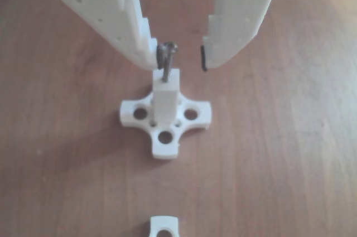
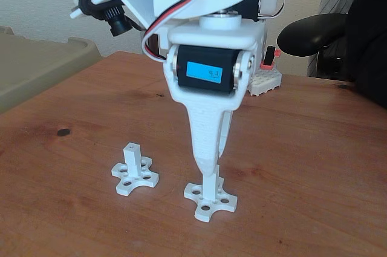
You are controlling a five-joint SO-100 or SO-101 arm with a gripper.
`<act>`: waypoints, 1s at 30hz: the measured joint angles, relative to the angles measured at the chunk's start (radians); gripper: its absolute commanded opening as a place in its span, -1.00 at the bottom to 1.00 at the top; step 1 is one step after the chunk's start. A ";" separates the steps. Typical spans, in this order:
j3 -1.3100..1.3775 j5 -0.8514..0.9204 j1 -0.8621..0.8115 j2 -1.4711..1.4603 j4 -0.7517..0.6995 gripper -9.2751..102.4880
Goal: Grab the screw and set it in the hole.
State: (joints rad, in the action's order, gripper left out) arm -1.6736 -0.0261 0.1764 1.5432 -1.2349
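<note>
Screw (image 1: 167, 61): stands nearly upright with its tip down in the top of the post, the head leaning a little toward the left finger in the other view. It appears seated in the hole, though how deep cannot be told.
Hole: hidden by the screw shaft; it lies in the end face of the post.
Post (image 1: 165, 98): white, square, rising from the middle of its base; it serves as the landmark here.
Base (image 1: 165, 115): white cross with round holes in its arms, flat on the table under the post.
Gripper (image 1: 177, 60): directly above the post, pointing down. Fingers spread; the left finger (image 1: 139, 36) sits just beside the screw head, perhaps touching it, and the right finger (image 1: 223, 42) stands apart from it.
Judgement: the spread fingers suggest the screw is released and stands by the hole alone; a sideways brush on lifting could tip it.
Second post (image 2: 132, 159): to the left of the landmark post in the fixed view, on its own cross base, top free.
Table (image 2: 314, 166): brown wood, carrying both posts.
</note>
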 measured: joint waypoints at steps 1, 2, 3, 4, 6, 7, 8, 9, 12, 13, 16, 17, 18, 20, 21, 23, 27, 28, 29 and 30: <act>0.000 0.000 0.000 0.000 -0.002 -0.62; 0.000 0.000 0.000 0.000 -0.003 -0.61; 0.000 0.000 0.000 0.000 -0.014 -0.61; 0.000 0.000 0.000 0.000 -0.020 -0.61; 0.000 0.000 0.000 0.000 -0.034 -0.60; 0.000 0.000 0.000 0.000 -0.041 -0.60; 0.000 0.000 0.000 0.000 -0.049 -0.59; 0.000 0.000 0.000 0.000 -0.055 -0.58; 0.000 0.000 0.000 0.000 -0.072 -0.55; 0.000 0.000 0.000 0.000 -0.078 -0.54; 0.000 0.000 -0.018 0.000 -0.091 -0.51; 0.000 0.000 -0.020 0.003 -0.091 -0.50; -0.002 0.000 -0.029 0.014 -0.091 -0.50; -0.002 0.000 -0.048 0.048 -0.091 -0.50; -0.006 0.006 -0.061 0.064 -0.081 -0.51; -0.017 0.014 -0.075 0.084 -0.071 -0.51; -0.057 0.038 -0.107 0.126 -0.043 -0.52; -0.064 0.044 -0.114 0.137 -0.041 -0.53; -0.074 0.049 -0.120 0.146 -0.040 -0.55; -0.081 0.052 -0.126 0.153 -0.040 -0.56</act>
State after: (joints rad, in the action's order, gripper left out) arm -1.7549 0.0261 0.0506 1.6966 -1.2747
